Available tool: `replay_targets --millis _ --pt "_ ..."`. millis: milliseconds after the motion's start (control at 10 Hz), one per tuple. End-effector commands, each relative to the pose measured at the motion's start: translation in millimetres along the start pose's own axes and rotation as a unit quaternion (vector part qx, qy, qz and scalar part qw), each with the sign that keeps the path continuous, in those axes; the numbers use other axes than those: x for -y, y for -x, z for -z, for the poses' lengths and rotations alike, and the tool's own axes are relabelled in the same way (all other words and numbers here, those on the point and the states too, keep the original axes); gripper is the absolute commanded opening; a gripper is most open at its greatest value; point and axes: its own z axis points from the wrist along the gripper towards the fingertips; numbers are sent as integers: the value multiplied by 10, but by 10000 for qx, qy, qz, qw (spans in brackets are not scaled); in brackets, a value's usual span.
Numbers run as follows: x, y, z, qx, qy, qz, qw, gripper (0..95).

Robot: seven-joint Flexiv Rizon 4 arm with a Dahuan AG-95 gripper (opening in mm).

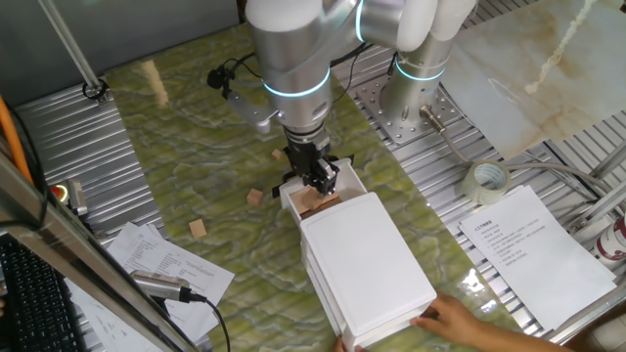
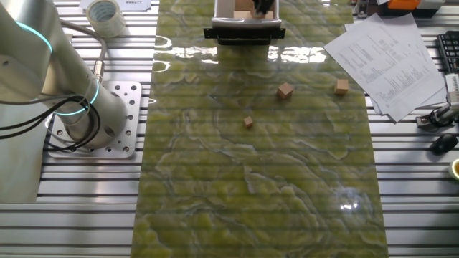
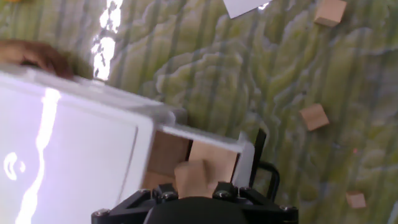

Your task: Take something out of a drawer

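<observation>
The white cabinet (image 1: 367, 259) lies on the green mat, and its top drawer (image 1: 292, 198) is pulled open toward the arm, with its black bar handle (image 2: 244, 32) in front. My gripper (image 1: 321, 183) reaches straight down into the open drawer. In the hand view the drawer's front wall (image 3: 245, 160) and handle (image 3: 262, 155) show, and its inside looks light brown. A small light-brown wooden cube (image 3: 193, 177) sits between my fingers at the gripper (image 3: 194, 186), blurred and close to the camera. The jaws look shut on it. The fingertips themselves are hidden.
A person's hand (image 1: 460, 315) holds the cabinet's far end; it also shows in the hand view (image 3: 28, 56). Loose wooden cubes (image 1: 256, 197) (image 1: 199, 229) lie on the mat left of the drawer. A tape roll (image 1: 486, 182) and papers (image 1: 528, 249) lie at the right.
</observation>
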Motion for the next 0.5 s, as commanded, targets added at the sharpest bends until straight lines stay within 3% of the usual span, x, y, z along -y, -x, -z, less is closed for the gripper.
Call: replay_targets --millis 100,500 --pt "12 18 -15 67 -32 22 10000 380" --pt "113 124 -118 253 -76 67 9996 380"
